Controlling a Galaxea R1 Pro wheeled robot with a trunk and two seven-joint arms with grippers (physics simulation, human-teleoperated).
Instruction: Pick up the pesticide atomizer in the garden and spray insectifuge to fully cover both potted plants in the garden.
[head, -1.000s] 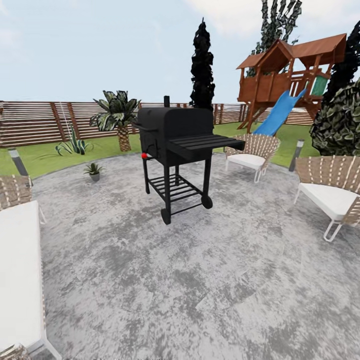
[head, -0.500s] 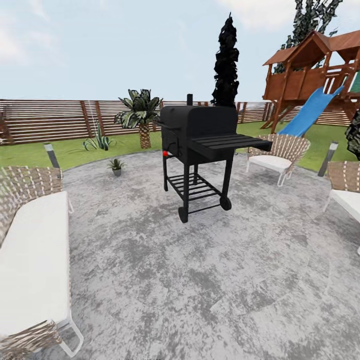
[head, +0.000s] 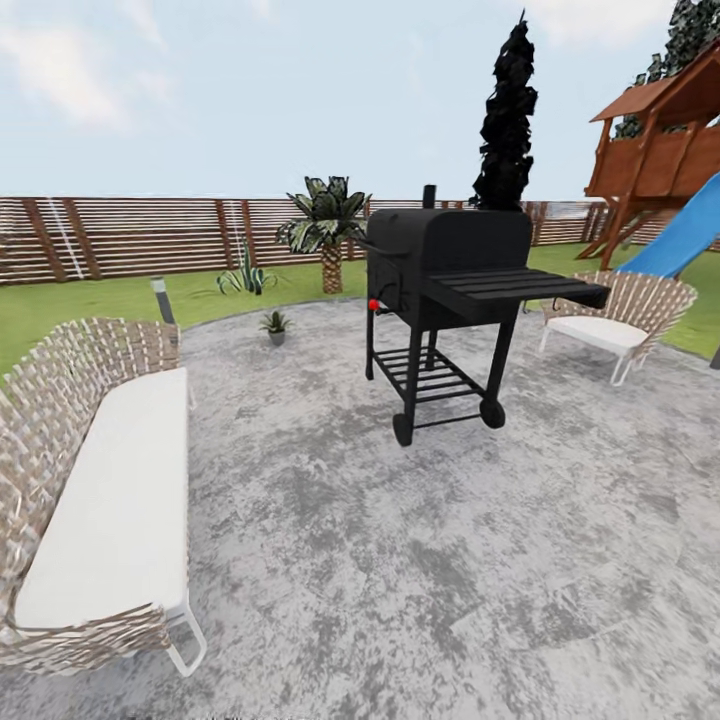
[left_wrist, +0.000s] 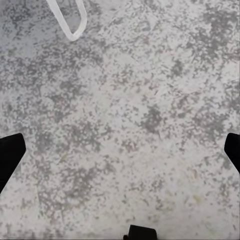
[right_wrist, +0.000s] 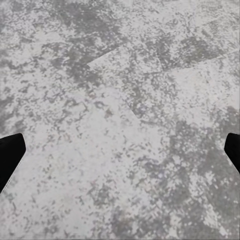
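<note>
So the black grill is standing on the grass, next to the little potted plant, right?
Not quite. The head view shows the black grill standing on the grey paved patio, not on grass. The little potted plant sits nearby, also on the patio, close to its edge.

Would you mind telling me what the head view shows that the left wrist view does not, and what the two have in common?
The head view alone takes in the garden: a black grill on the patio, a wicker bench with a white cushion, a wicker chair, a small potted plant at the paving's far edge, a palm, the slatted fence and a blue slide. The left wrist view alone gives a close look at a white looped furniture leg and the dark finger tips of its gripper at the edges. Both share the grey mottled paving.
</note>
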